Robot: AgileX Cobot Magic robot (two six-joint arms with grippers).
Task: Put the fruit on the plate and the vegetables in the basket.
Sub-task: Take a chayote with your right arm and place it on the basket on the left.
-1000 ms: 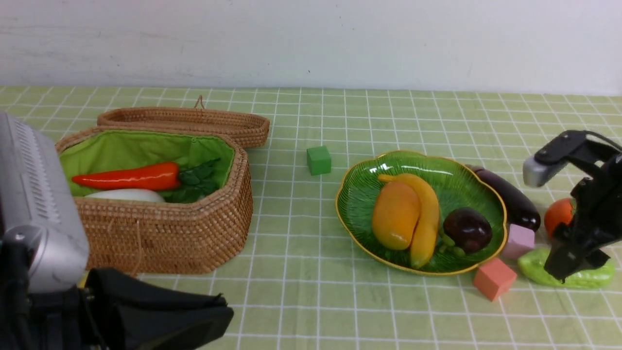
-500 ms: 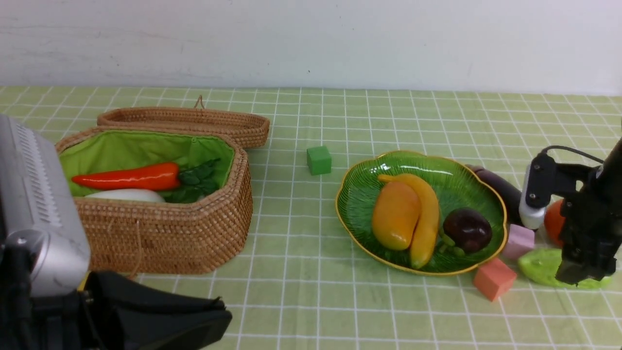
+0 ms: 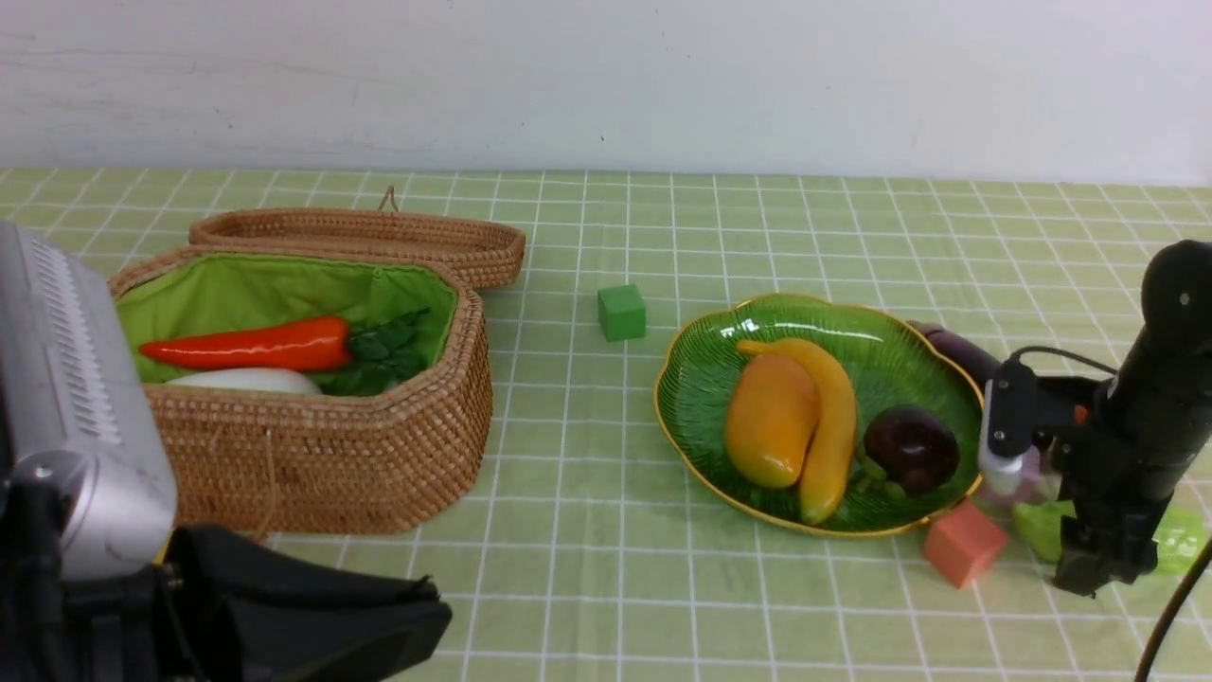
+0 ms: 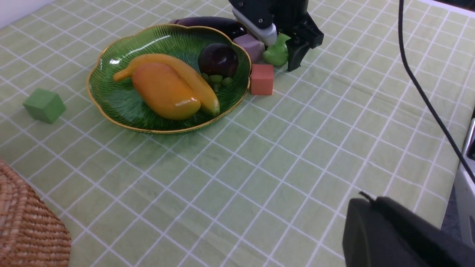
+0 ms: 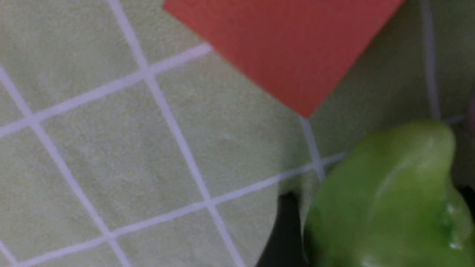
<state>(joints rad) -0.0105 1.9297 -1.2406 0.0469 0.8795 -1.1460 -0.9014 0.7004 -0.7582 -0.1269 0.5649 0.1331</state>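
Green vegetable (image 3: 1039, 529) under the right gripper (image 3: 1089, 568), at four o'clock of the plate (image 3: 682, 360)
Right gripper's fingers (image 5: 284, 230) straddle the pale-green vegetable on the checked cloth (image 3: 606, 568); whether they pinch it, I cannot tell. Left gripper (image 3: 379, 616) sits at seven o'clock of the front view, its jaws' state unclear.

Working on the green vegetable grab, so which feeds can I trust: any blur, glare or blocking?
Front view: sharp, evenly lit, white glare streaks on the plate; the left arm blocks the near left corner. Left wrist view: sharp, shows the right claw at the green vegetable. Right wrist view: too close, green vegetable and red cube soft and out of focus.
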